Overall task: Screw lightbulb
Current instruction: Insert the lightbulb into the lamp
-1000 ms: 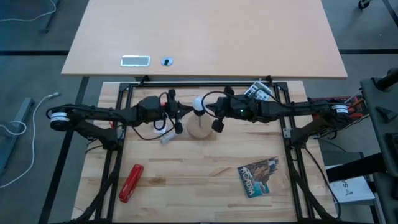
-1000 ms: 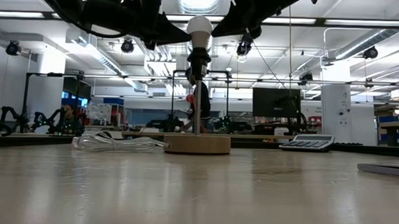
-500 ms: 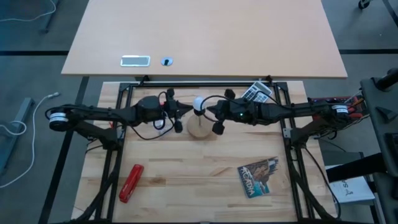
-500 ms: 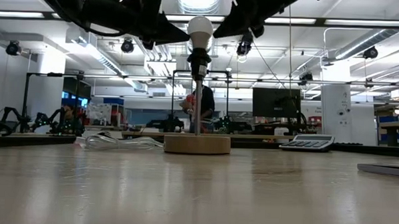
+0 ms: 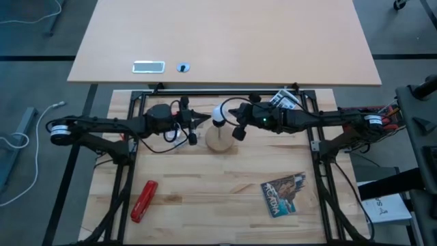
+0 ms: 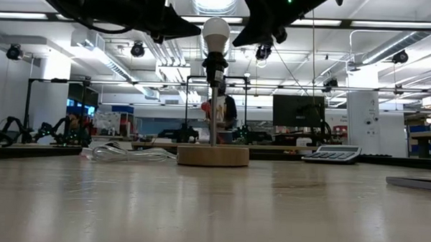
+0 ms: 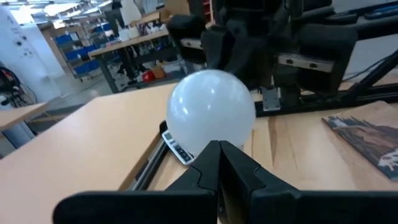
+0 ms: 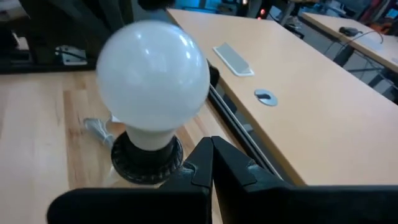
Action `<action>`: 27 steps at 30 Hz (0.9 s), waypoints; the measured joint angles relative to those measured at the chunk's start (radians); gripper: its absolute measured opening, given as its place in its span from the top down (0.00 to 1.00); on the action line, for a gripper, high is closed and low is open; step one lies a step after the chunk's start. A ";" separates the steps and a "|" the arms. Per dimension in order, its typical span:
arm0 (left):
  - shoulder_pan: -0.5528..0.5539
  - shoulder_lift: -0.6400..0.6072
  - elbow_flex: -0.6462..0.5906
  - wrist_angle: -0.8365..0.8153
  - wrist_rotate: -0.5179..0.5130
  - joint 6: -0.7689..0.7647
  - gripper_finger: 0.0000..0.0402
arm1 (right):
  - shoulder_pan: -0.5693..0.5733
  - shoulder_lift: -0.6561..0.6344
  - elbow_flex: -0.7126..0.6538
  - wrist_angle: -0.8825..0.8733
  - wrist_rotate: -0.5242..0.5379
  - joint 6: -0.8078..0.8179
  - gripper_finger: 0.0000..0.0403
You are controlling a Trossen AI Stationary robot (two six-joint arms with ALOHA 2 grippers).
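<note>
Lamp assembly near the end of the task. The lightbulb (image 6: 216, 35) sits upright in the black socket (image 6: 215, 62) atop a slim post rising from the round wooden base (image 6: 212, 155), which rests toward the rear middle of the table (image 5: 205, 198). The screw base is not visible above the socket rim in the right wrist view, so the bulb appears seated; whether it is fully tight cannot be told. Neither pincer holds it. The left pincer (image 5: 203, 119) is closed and empty, just beside the bulb on one side; the right pincer (image 5: 228, 115) is likewise closed and empty, just beside it on the other. What remains, by judgement, is at most a final check and withdrawal.

Clearances: the arms flank the bulb closely, so each has free room only outward, along its own side. A coiled white cord lies near the base, a calculator (image 5: 283, 100) at the rear edge, a red tool (image 5: 143, 200) and a booklet (image 5: 285, 194) well apart toward the front.
</note>
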 joint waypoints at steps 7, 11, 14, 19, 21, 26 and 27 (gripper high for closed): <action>0.015 0.025 0.000 0.016 0.000 0.001 1.00 | -0.001 0.000 0.001 0.040 -0.068 -0.005 1.00; 0.015 0.029 0.000 0.025 -0.001 0.001 1.00 | 0.005 0.000 0.001 0.037 -0.069 0.000 1.00; 0.016 0.029 -0.001 0.025 -0.010 0.001 1.00 | 0.013 0.000 0.001 0.034 -0.073 0.003 1.00; 0.018 0.029 -0.001 0.025 -0.037 0.001 1.00 | 0.028 0.000 0.001 0.038 -0.116 0.025 1.00; 0.017 0.029 -0.001 0.031 -0.063 -0.001 1.00 | 0.037 0.000 0.001 0.043 -0.126 0.026 1.00; 0.016 0.029 -0.001 0.031 -0.081 -0.008 1.00 | 0.050 0.002 0.001 0.048 -0.125 0.039 1.00; 0.016 0.029 -0.001 0.031 -0.081 -0.010 1.00 | 0.052 0.002 0.001 0.047 -0.123 0.040 1.00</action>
